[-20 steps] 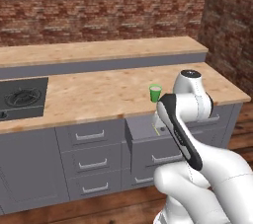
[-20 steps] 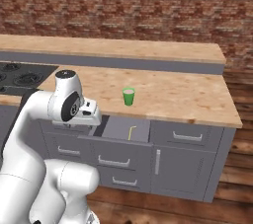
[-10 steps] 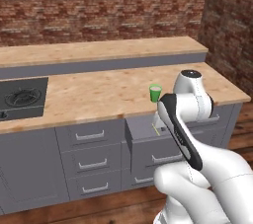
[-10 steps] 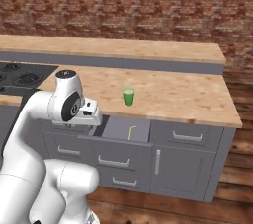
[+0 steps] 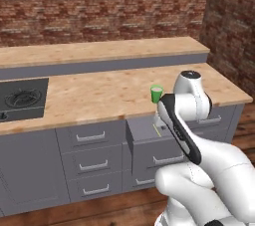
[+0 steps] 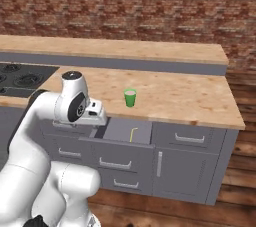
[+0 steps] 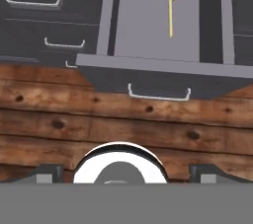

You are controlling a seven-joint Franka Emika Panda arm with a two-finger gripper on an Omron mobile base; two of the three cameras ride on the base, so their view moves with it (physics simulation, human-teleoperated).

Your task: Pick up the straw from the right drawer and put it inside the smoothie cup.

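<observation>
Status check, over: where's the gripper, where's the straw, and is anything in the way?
Gripper open, in front of the open drawer. Straw flat inside, untouched. Cup upright on counter. Nothing blocking the straw.

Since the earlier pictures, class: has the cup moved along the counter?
No. The cup stands at the same spot on the counter, just behind the open drawer, in both base views.

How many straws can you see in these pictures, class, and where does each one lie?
1. The straw lies flat on the floor of the open right drawer, toward its right side. None is in the smoothie cup.
</observation>
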